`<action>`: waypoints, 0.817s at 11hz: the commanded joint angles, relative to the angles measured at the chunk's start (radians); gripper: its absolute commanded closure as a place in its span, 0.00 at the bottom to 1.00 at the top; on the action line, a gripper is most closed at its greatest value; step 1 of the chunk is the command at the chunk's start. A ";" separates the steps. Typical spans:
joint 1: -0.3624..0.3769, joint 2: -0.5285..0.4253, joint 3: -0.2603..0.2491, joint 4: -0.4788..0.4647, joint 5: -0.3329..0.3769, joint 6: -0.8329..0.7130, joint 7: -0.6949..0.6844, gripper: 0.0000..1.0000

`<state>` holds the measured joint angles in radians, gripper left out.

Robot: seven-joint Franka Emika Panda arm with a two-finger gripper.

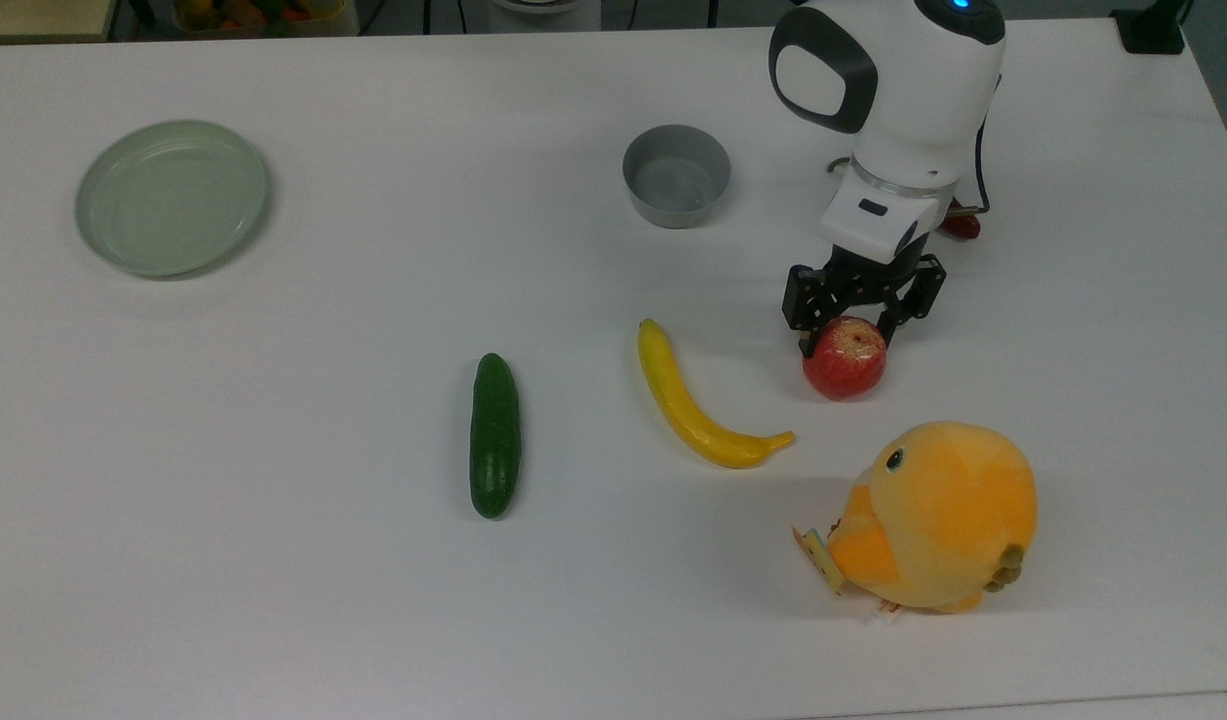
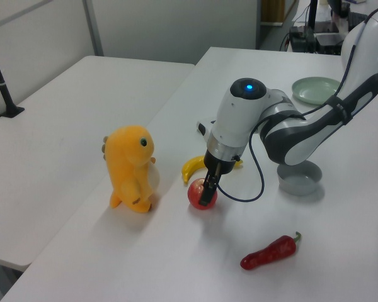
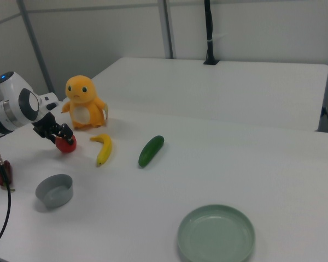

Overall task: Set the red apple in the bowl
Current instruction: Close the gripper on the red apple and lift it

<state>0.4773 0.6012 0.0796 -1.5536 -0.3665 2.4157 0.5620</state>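
**One apple, one bowl, and fingers down on either side of the fruit**

One of each thing lies on the white bench (image 1: 273,600): a red apple (image 1: 845,362), a grey bowl (image 1: 676,176), a pale green plate (image 1: 172,197), a banana (image 1: 695,405), a cucumber (image 1: 495,435), a red chili pepper (image 2: 271,251) and an orange plush toy (image 1: 935,515).

The red apple is round, its skin finely streaked, with a yellowish patch on top. It sits on the bench toward the top view's right edge, between the banana and the plush toy. The gripper (image 1: 852,330) is lowered over it, black fingers (image 1: 806,340) set close against its two sides; whether they press it or only flank it I cannot tell.

The bowl is a small straight-walled cylinder, smooth inside, standing nearer the top view's far edge and well apart from the apple. The plate is wide and shallow, near the top view's far left corner. The banana curves; the cucumber is straight and dark. The plush is soft and rounded, close to the top view's near right corner.

Bare bench lies between apple and bowl, and along the top view's near edge.
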 commanded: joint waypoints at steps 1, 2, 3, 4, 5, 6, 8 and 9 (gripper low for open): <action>-0.003 0.005 0.008 0.000 -0.023 0.017 0.021 0.65; -0.003 0.000 0.008 0.000 -0.023 0.016 0.021 0.65; -0.006 -0.009 0.008 -0.002 -0.022 0.014 0.022 0.65; -0.009 -0.024 0.009 0.001 -0.019 0.003 0.021 0.64; -0.009 -0.056 0.008 -0.006 -0.009 -0.003 0.021 0.65; -0.016 -0.096 0.009 -0.017 -0.008 -0.045 0.021 0.65; -0.032 -0.176 0.023 -0.022 0.007 -0.162 0.022 0.64; -0.042 -0.225 0.023 -0.023 0.043 -0.223 0.024 0.65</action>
<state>0.4582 0.5036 0.0814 -1.5357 -0.3645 2.3171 0.5642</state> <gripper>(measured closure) 0.242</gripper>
